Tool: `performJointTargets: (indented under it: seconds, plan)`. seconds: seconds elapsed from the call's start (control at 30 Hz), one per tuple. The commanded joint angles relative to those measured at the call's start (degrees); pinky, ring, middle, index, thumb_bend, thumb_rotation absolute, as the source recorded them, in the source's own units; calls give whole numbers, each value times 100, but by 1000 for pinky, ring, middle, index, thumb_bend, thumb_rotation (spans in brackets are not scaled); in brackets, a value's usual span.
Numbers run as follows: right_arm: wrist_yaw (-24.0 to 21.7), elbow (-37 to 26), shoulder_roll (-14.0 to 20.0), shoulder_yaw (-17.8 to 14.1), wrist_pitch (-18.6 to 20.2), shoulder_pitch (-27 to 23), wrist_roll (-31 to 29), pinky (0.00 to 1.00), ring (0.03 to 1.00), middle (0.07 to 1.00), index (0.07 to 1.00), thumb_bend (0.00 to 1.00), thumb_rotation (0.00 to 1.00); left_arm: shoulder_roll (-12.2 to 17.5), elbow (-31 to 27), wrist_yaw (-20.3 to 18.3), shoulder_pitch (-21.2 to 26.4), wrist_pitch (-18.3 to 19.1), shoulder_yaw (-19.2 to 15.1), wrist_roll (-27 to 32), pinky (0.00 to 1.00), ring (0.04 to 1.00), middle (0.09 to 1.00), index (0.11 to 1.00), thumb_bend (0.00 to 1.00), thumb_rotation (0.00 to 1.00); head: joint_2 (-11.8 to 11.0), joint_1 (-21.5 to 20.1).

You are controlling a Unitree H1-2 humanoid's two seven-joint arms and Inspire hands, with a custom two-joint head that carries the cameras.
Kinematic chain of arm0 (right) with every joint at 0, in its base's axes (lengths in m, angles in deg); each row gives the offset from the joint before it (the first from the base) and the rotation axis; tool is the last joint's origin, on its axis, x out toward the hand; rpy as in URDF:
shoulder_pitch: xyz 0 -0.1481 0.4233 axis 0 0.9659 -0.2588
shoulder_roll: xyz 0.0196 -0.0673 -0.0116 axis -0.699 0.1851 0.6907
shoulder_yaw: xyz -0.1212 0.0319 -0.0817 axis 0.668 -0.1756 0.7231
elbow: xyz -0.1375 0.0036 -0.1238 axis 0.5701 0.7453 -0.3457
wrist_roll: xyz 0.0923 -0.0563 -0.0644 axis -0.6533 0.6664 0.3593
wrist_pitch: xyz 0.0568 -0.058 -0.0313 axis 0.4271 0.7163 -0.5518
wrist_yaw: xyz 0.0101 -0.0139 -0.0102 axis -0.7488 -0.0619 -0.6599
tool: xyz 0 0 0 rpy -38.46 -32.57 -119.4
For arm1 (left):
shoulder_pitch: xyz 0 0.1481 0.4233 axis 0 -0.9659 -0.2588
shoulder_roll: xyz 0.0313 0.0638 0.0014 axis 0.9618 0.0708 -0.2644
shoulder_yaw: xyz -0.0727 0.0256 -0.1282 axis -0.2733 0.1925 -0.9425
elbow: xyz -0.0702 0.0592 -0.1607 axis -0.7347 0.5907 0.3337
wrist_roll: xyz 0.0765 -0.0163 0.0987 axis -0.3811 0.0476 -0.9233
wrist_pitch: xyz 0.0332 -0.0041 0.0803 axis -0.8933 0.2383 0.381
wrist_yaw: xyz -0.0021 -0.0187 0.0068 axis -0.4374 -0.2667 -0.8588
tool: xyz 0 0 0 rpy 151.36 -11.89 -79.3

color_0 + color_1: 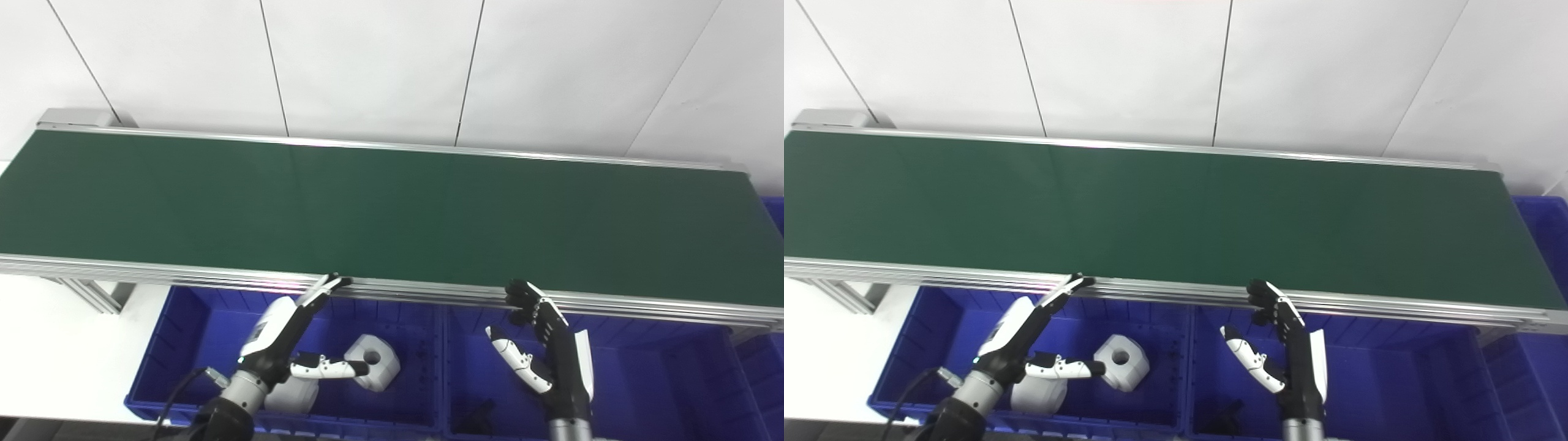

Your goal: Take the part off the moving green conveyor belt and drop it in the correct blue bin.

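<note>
Two blue bins sit side by side below the near rail of the green conveyor belt (pixel 392 214), whose surface carries nothing. The left bin (pixel 184 343) holds two white parts: one block with a round hole (pixel 373 361), and a second white part (pixel 293 395) partly hidden behind the left hand (pixel 288 343). That hand hovers over the bin, spread, holding nothing. The right bin (pixel 643 380) holds one small dark part (pixel 481 416). The right hand (pixel 542 343) hangs above it, fingers apart, empty.
</note>
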Motion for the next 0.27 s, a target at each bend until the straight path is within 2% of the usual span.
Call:
performJointTargets:
  seconds: [0.0, 0.03, 0.23]
  plan:
    - [-116, -195, 23, 6, -302, 15, 28, 750, 788, 798, 798, 646, 424, -194, -93, -102, 62, -305, 50, 522, 877, 957, 989, 937, 709, 453, -9, 14]
    - [-151, -205, 36, 10, -299, 23, 79, 754, 790, 802, 804, 662, 428, -284, -61, -158, 48, -324, 69, 689, 879, 960, 989, 958, 731, 530, -9, 14]
    - [-195, -285, 79, -38, -219, 122, 520, 752, 791, 802, 811, 696, 458, -857, 197, -388, -124, -565, 190, 1617, 906, 958, 986, 974, 773, 542, -14, 160]
